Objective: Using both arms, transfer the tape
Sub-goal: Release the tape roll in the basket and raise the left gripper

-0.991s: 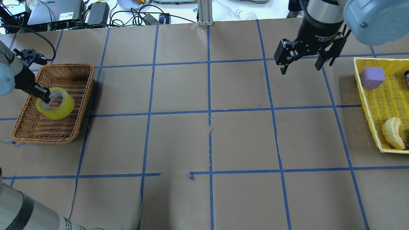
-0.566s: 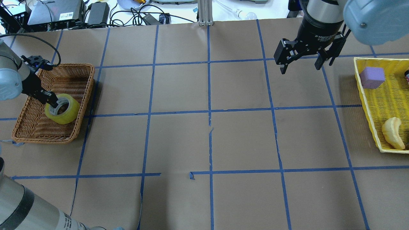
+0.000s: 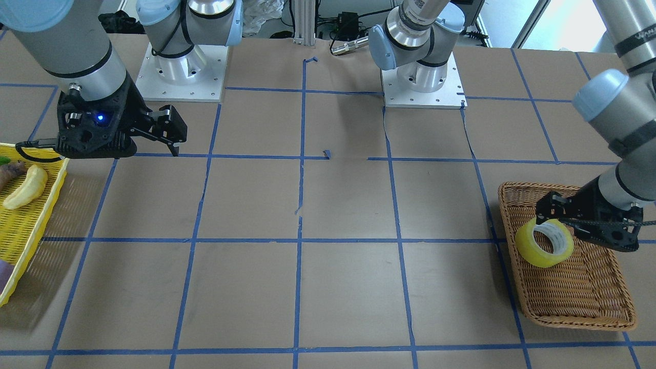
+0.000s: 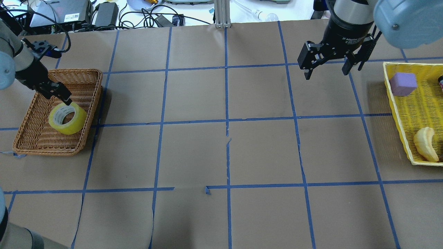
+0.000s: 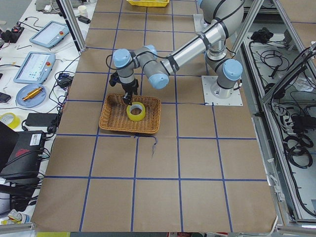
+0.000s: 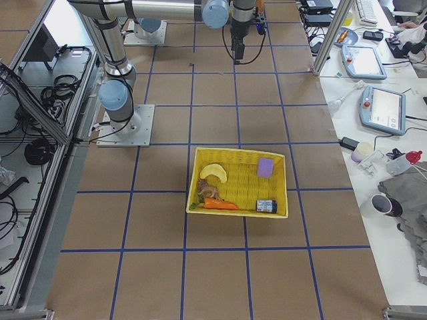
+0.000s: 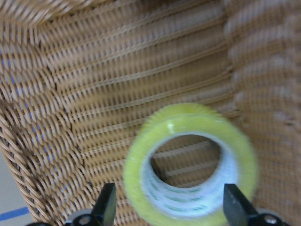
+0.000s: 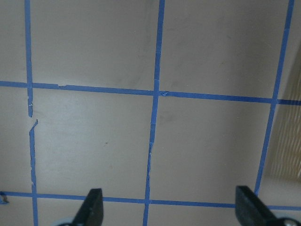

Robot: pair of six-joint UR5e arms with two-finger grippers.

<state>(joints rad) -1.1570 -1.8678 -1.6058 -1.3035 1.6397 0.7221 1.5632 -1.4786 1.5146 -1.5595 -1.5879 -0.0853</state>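
The tape lies in the wicker basket on the robot's left side of the bench, its opening facing up so that the white core shows inside the yellow ring. It sits toward the inner side wall of the basket (the one facing the middle of the bench), on the woven floor.

The left end effector hovers several centimetres above the roll. In its wrist view the two fingers stand wide apart with the blurred roll below and ahead of them, so it is released and grasps nothing. Whether a fingertip touches the rim, I cannot tell. The left arm reaches out from its base to the basket.

Well apart, across the bench, the right end effector hangs above bare brown paper and blue grid lines. Its fingers are spread as well (the wrist view shows only bench between them), so it too is released and empty. A blue light glows on its body in the front-facing view.

Just beside it, at the bench's right edge, is a yellow tray holding a purple block and a banana. The right-side view also shows a carrot and a small dark can in it.
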